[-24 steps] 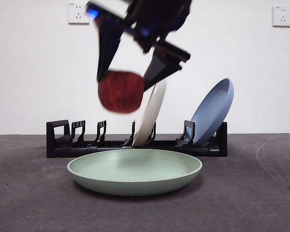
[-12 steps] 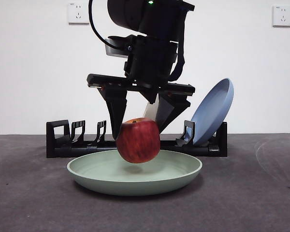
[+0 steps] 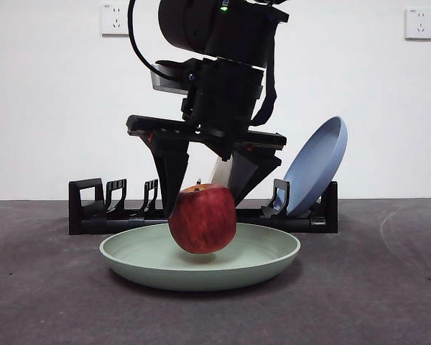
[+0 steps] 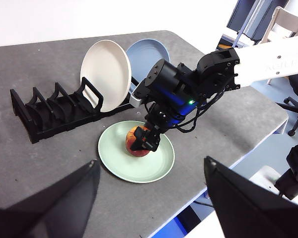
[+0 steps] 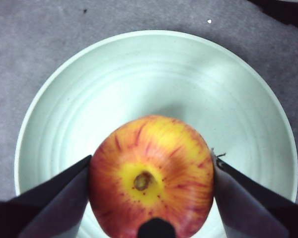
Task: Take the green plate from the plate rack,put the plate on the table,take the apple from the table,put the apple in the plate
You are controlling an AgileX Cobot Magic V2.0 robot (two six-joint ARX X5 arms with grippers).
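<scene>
**A:** What's hidden or hard to read here?

**B:** In the front view the right gripper (image 3: 202,188) and its arm cover most of the cream-white plate (image 3: 224,167); only a sliver shows between the jaws. The plate rack (image 3: 93,208) is partly blocked by the apple (image 3: 202,218) and by the far rim of the green plate (image 3: 266,262). The apple's underside is in view, but I cannot tell whether it touches the plate floor. In the right wrist view the apple's lower edge is cut off by the frame.

**A:** And the claws?

**B:** The right gripper is clamped on the apple, one black jaw pressed to each flank, stem end up. The left gripper (image 4: 149,191) hangs well apart from the work with its jaws spread wide and nothing between them.

**A:** Where's the apple?

**B:** Low inside the green plate, at about its centre. The plate lies flat on the table (image 3: 388,287), with the rack at 12 o'clock behind it.

**A:** Counts?

**B:** One apple. Three plates: the green one on the table, the cream-white one and the blue plate (image 3: 317,164) leaning in the rack. One rack, two grippers, and two wall sockets (image 3: 116,19).
</scene>
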